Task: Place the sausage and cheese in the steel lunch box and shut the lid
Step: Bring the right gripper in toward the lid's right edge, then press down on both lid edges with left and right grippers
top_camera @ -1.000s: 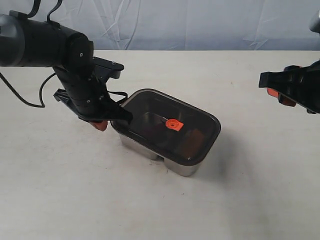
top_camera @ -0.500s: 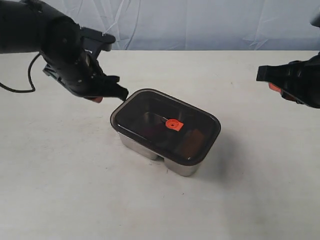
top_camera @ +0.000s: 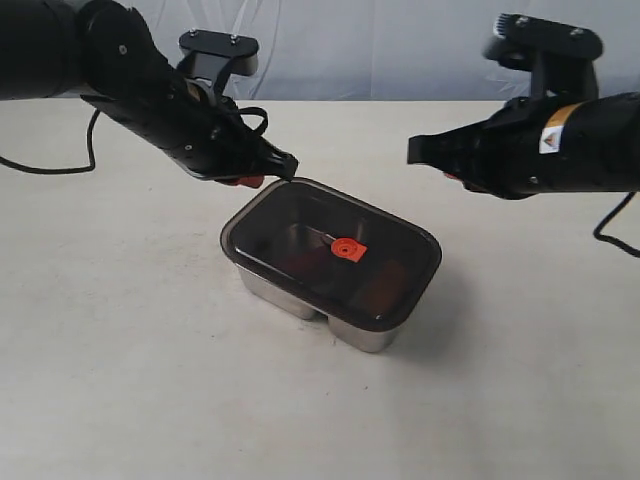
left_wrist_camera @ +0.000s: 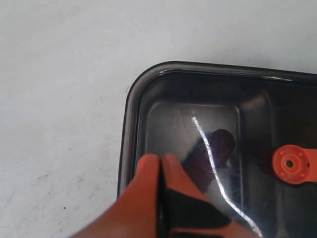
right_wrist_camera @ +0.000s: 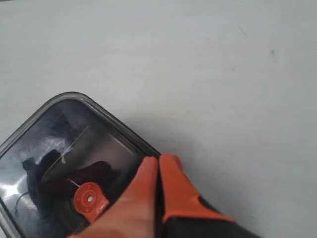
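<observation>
The steel lunch box [top_camera: 287, 296] stands mid-table with the dark smoky lid [top_camera: 300, 225] lying on it, orange valve tab [top_camera: 348, 249] in its centre. Through the lid I make out a dim reddish shape [top_camera: 300, 263], likely the sausage, and a brownish-orange one [top_camera: 386, 285], likely the cheese. My left gripper [top_camera: 248, 181] is shut and empty, its orange fingertips [left_wrist_camera: 148, 163] over the lid's [left_wrist_camera: 223, 99] far-left corner. My right gripper [top_camera: 447, 175] is shut and empty too, hovering off the box's far-right side; its tips [right_wrist_camera: 169, 163] sit by the lid's [right_wrist_camera: 49, 129] edge.
The box rests on a plain white table [top_camera: 150, 380]. A pale backdrop [top_camera: 380, 40] runs along the far edge. A black cable [top_camera: 40, 165] trails from the left arm over the table.
The right gripper has shut and swung in from the right edge toward the box. The left arm has lifted from the box's left side to its far-left corner, still shut.
</observation>
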Available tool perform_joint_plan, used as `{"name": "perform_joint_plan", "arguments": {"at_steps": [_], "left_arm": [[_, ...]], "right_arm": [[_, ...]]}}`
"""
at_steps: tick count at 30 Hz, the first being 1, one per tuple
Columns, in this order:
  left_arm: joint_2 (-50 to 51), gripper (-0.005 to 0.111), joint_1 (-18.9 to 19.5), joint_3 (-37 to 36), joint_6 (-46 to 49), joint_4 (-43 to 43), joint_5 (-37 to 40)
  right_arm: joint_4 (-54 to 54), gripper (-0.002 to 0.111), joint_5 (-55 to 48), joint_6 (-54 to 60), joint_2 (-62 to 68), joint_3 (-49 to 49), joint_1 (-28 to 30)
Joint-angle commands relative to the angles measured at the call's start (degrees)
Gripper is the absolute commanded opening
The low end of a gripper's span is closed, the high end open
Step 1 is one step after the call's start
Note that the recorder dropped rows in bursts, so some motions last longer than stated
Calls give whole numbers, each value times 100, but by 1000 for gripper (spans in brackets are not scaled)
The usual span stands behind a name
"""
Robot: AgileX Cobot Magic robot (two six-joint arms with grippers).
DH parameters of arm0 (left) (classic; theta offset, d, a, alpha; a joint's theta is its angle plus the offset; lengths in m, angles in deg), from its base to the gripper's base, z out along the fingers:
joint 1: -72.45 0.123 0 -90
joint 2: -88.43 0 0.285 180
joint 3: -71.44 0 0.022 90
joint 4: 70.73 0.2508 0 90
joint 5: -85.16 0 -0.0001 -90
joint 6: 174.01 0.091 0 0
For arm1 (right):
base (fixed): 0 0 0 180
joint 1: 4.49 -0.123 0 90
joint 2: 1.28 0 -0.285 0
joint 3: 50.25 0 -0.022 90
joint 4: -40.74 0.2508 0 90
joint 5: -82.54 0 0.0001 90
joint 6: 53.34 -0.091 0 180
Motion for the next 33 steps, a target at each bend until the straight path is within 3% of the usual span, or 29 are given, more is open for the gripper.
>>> {"name": "perform_joint_plan", "arguments": {"at_steps": [1,16,33], "left_arm": [[166,0,-24,16,52,-113,-49],[774,0,-24,16,393,-666,-17],[860,0,-24,16,406,-722,305]], "right_arm": [[59,0,-101,90,555,-271,-99],[269,0,-36,103,1656,-281,-167],[373,0,47,103,2026,-281,-284]]}}
